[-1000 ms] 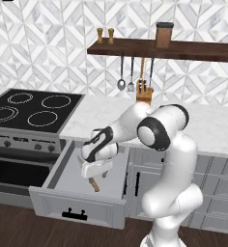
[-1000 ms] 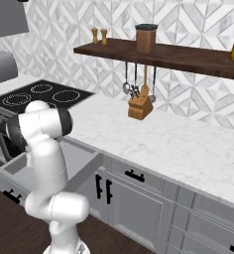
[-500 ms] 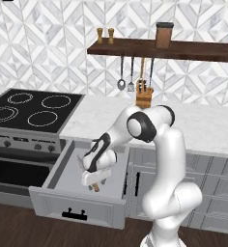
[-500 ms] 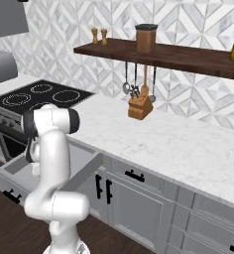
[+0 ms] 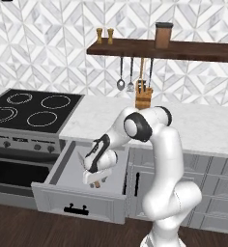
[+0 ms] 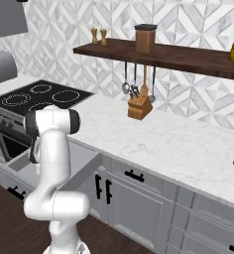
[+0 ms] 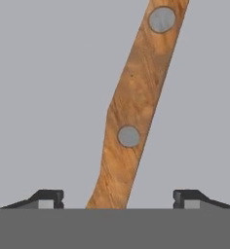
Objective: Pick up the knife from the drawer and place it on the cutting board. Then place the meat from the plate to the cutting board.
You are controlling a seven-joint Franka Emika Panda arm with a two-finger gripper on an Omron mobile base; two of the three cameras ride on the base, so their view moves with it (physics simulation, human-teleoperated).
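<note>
The gripper (image 7: pixel 119 197), jaws spread wide and holding nothing, now sits low inside the open drawer (image 5: pixel 82 200) at lower left of the left base view — down from a second ago, when it hung higher over it. The knife (image 7: pixel 136 112) lies on the drawer floor, its wooden handle running between the parted fingertips (image 7: pixel 48 197) at the hand view's bottom edge, so closing on it looks like the next step. Nothing else shows in the drawer — cutting board, plate and meat unseen.
</note>
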